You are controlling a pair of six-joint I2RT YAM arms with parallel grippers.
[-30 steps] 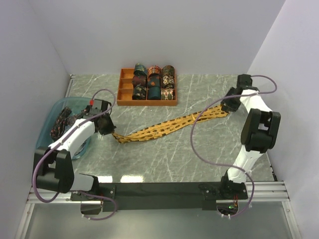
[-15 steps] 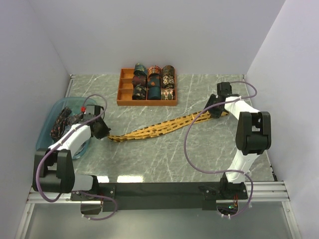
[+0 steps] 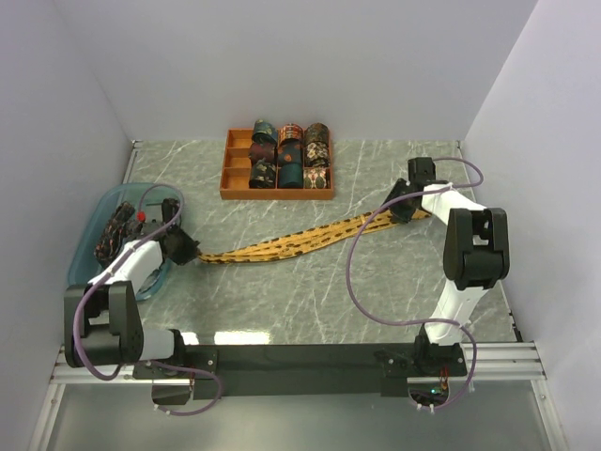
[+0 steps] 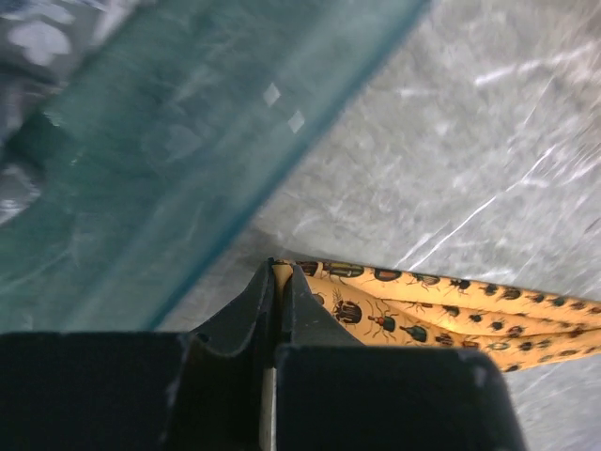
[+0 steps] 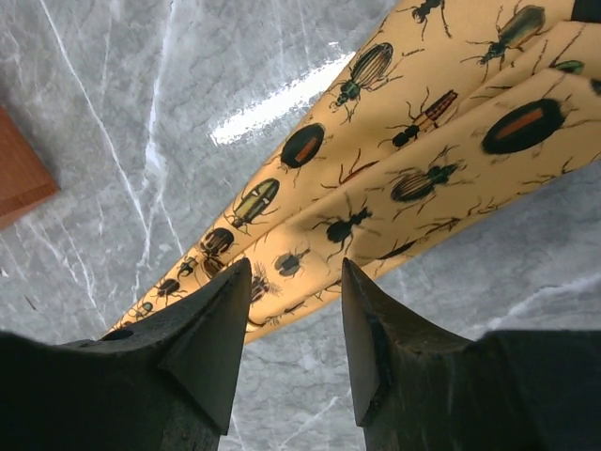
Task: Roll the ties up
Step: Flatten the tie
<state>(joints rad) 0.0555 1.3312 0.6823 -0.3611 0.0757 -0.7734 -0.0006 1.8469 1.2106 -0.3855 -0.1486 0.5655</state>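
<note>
On the grey marble desk (image 3: pixel 310 291) stands an orange tray (image 3: pixel 277 194) at the far side, and I tell all places from it. Its compartments hold rolled ties (image 3: pixel 291 155), dark and patterned, lying on their sides, side by side.

In front of the tray, nearer to the arm bases, the mustard-gold tie (image 3: pixel 291 244) lies flat on the desk as one long slanted band. It runs from the front-left of the tray to its front-right and is well apart from the tray's front wall. The cloth is printed with small beetles, and it seems to be folded along its length into two or three layers.

The left end effector (image 3: pixel 188 247) is at the end of the tie that lies front-left of the tray. Its fingers (image 4: pixel 254 310) are pressed together and pinch the very tip of the tie. Just beside it, further left of the tray, stands a translucent blue basin (image 3: pixel 103 199) with a heap of dark patterned ties (image 3: pixel 117 230) inside.

The right end effector (image 3: pixel 399 209) is at the other end, front-right of the tray. Its fingers (image 5: pixel 221 329) are spread apart and point down at the tie, which passes below the gap between them. I cannot tell if the tips touch the cloth.
</note>
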